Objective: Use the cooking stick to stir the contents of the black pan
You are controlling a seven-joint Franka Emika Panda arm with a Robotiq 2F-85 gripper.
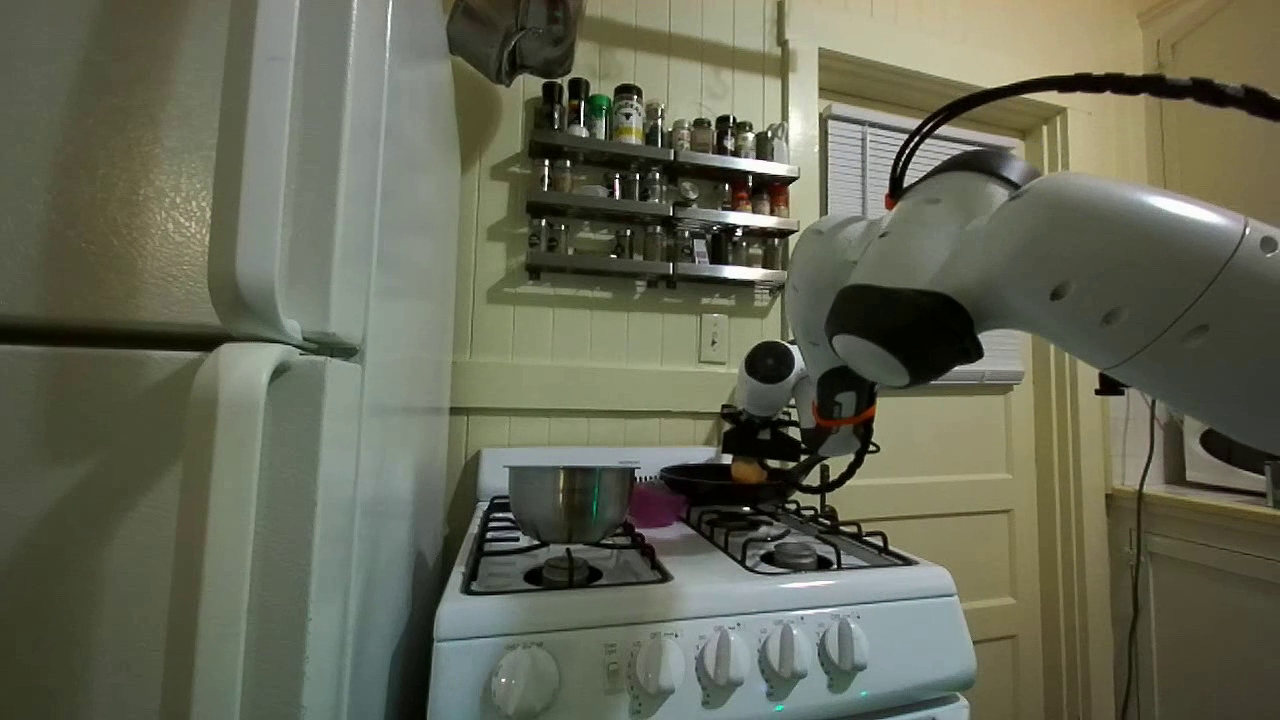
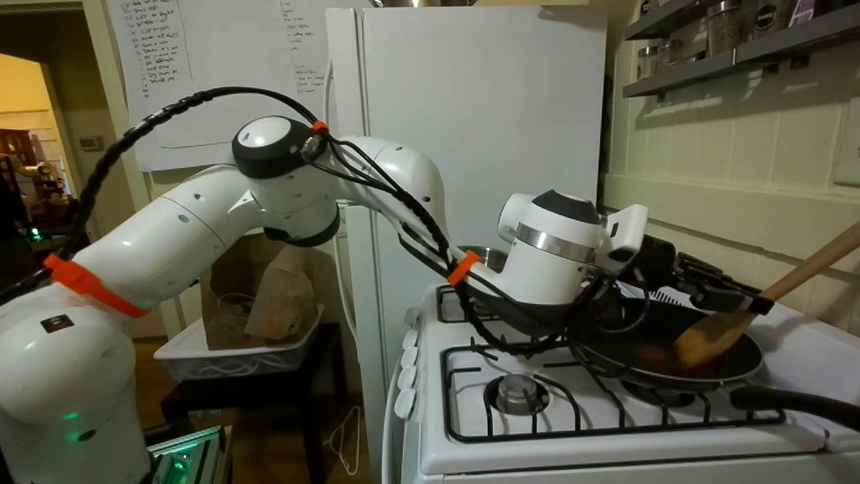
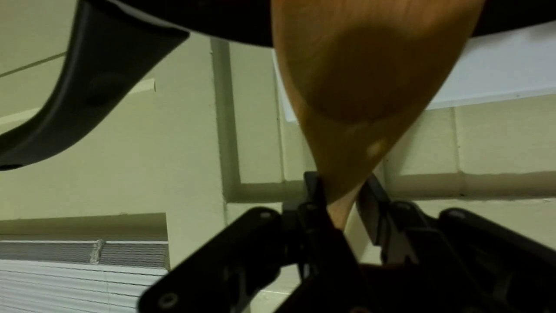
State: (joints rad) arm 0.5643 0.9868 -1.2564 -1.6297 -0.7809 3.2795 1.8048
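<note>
Two fingers (image 3: 372,204) of the claw (image 2: 760,304) are clamped on the wooden cooking stick (image 2: 738,322), right at the neck where its blade (image 2: 705,343) narrows. Such a low hold presumably keeps the lever short, so the blade follows the claw closely, while the spare shaft (image 2: 816,265) slants up past the claw and out of frame in an exterior view. Below the claw, the black pan (image 2: 662,329) sits on the surface (image 2: 470,403), and the blade leans down into it, as stirring would want; whether its edge touches the bottom, I cannot tell. What the pan contains is too dark to make out. Its handle (image 2: 799,402) sticks out lower than the claw, with nothing seen bracing it, so a hard sweep might shift the pan. Well apart from the claw, on the same surface, stands a steel pot (image 1: 572,505), likely leaving room to work the stick around.
</note>
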